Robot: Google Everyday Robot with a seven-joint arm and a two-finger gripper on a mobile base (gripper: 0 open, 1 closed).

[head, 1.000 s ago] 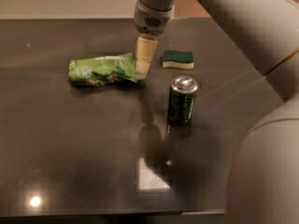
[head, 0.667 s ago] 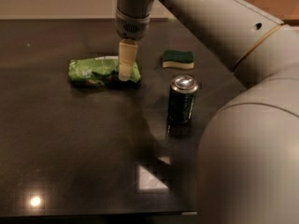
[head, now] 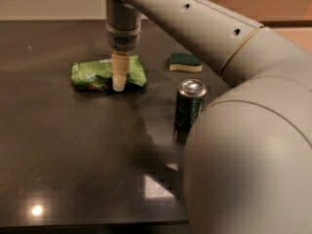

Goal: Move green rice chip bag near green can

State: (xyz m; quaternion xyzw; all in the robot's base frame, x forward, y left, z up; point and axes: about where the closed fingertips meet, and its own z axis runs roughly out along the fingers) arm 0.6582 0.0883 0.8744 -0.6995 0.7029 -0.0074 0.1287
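Observation:
The green rice chip bag [head: 92, 73] lies flat on the dark table [head: 73, 155] at the back left. My gripper [head: 118, 83] points straight down over the bag's middle-right part, its tip at the bag's front edge and covering part of it. I cannot tell whether it touches the bag. The green can [head: 190, 108] stands upright with its silver top showing, to the right of the bag and nearer the camera, about a can's height away from it.
A yellow sponge with a dark green top [head: 185, 62] lies behind the can. My arm [head: 253, 145] fills the right side of the view and hides the table there. A bright light reflection [head: 157, 186] lies on the table in front of the can.
My gripper has moved left, from the bag's right end to over its middle-right part. The arm now covers more of the right side. The bag and the can have not moved.

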